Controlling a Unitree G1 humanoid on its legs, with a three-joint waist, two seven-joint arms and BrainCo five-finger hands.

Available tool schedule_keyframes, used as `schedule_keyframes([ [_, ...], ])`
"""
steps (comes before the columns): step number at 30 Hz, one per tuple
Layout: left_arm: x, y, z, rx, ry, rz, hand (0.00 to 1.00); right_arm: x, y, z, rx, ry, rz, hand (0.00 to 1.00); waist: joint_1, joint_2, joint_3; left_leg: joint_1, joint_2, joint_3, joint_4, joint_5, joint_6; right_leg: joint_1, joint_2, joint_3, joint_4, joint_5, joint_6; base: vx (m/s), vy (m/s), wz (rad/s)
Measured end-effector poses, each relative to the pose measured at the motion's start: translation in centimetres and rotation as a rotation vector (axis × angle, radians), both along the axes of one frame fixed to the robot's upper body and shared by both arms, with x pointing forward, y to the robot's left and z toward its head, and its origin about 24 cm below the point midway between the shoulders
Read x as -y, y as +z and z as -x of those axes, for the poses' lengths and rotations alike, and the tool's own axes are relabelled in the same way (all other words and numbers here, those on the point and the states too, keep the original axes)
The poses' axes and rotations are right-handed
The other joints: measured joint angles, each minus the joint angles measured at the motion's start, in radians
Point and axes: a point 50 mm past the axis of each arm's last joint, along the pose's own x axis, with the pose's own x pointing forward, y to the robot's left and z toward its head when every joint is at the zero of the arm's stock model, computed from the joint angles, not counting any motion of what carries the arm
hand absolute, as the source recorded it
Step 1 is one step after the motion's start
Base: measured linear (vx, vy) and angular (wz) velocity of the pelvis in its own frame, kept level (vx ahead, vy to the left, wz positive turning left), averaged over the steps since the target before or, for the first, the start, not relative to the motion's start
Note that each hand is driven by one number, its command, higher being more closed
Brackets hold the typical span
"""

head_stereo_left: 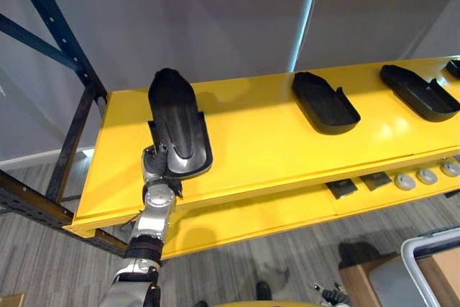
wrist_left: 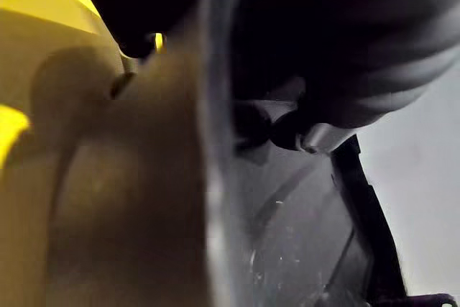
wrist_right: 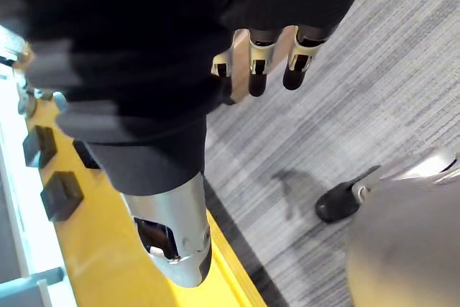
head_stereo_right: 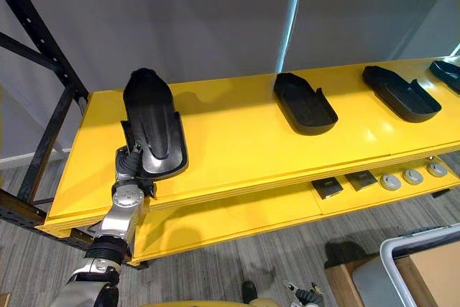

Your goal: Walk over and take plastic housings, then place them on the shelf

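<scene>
My left hand (head_stereo_left: 159, 167) sat at the near end of the housing (head_stereo_left: 178, 124), which lay lengthwise at the left end of the shelf (head_stereo_left: 266, 141), well apart from the other housings (head_stereo_left: 325, 102) to its right. The fingers were on the rim of the housing, but I could not tell their hold. I judged this to be the set-down. It should be seated flat, back from the near edge, and let go gently without dragging. My right hand (wrist_right: 260, 59) hung over the floor, fingers relaxed and empty.
</scene>
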Motion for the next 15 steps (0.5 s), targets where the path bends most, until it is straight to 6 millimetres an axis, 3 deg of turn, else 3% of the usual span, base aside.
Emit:
schedule_keyframes([
  [15,-0.7,1.8,-0.6,0.089,0.086,0.038,0.0,0.2,-0.1,0.5,-0.018,-0.012,0.0,0.0,-0.005,0.002,0.015,0.023,-0.004,-0.036,-0.024,0.004,0.007,0.023,0.001,-0.005,-0.018,0.005,-0.008,0.03,0.006,0.01],
])
